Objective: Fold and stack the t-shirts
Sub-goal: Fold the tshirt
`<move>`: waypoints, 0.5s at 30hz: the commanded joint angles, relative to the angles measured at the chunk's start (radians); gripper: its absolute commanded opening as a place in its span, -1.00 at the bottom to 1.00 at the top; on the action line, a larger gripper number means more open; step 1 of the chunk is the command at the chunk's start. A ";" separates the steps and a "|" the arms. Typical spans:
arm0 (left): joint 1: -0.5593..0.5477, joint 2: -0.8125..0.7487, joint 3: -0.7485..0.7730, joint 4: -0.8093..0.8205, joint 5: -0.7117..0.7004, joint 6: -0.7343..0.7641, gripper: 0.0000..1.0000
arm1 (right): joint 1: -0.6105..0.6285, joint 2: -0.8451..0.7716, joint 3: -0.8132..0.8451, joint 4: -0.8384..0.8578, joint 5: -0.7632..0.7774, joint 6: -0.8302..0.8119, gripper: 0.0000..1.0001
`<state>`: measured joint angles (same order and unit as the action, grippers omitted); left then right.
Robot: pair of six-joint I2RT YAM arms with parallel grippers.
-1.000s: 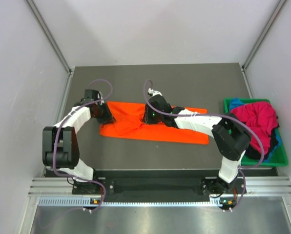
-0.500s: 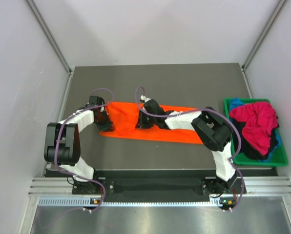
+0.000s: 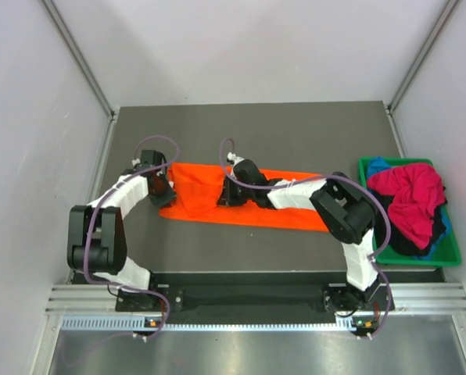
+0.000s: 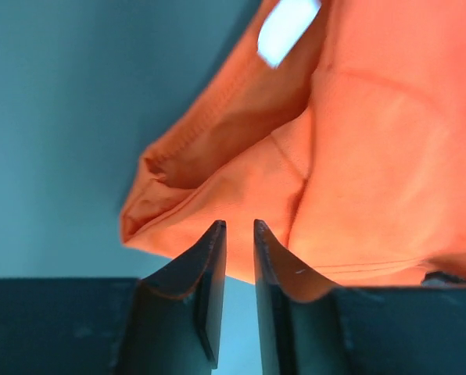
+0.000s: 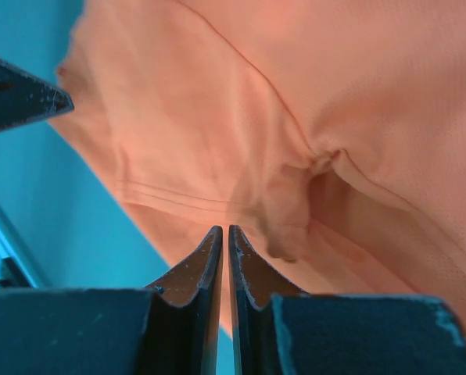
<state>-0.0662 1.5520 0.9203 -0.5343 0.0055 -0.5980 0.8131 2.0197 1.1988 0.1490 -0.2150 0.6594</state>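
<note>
The vivid orange t-shirt lies flat as a long strip across the middle of the dark table. My left gripper hovers at the shirt's left edge; in the left wrist view its jaws stand a narrow gap apart with nothing between them, just above the shirt's hem. My right gripper is over the shirt's left-middle part; its jaws are closed and empty above the wrinkled cloth. The magenta-red t-shirt and the blue t-shirt lie bunched in the bin.
The green plastic bin stands at the table's right edge. Grey walls enclose the table on the left, back and right. A white label shows on the orange shirt near the left gripper.
The orange shirt is still folded over at its left end. My left gripper has since drawn slightly down and left to the shirt's edge. My right gripper moved left along the shirt.
</note>
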 commanded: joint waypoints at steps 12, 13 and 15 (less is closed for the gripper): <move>0.016 -0.127 -0.053 -0.029 -0.130 -0.040 -0.35 | -0.029 -0.056 0.015 -0.017 0.077 -0.037 -0.85; 0.016 -0.132 -0.067 -0.023 -0.131 -0.046 -0.35 | -0.031 -0.055 0.015 -0.022 0.100 -0.047 -0.85; 0.017 -0.139 -0.104 0.002 -0.150 -0.066 -0.34 | -0.031 -0.041 0.021 -0.038 0.121 -0.061 -0.85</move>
<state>-0.0544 1.4509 0.8566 -0.5499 -0.0978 -0.6243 0.7940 1.9785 1.2007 0.1146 -0.1524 0.6369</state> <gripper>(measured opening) 0.330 0.077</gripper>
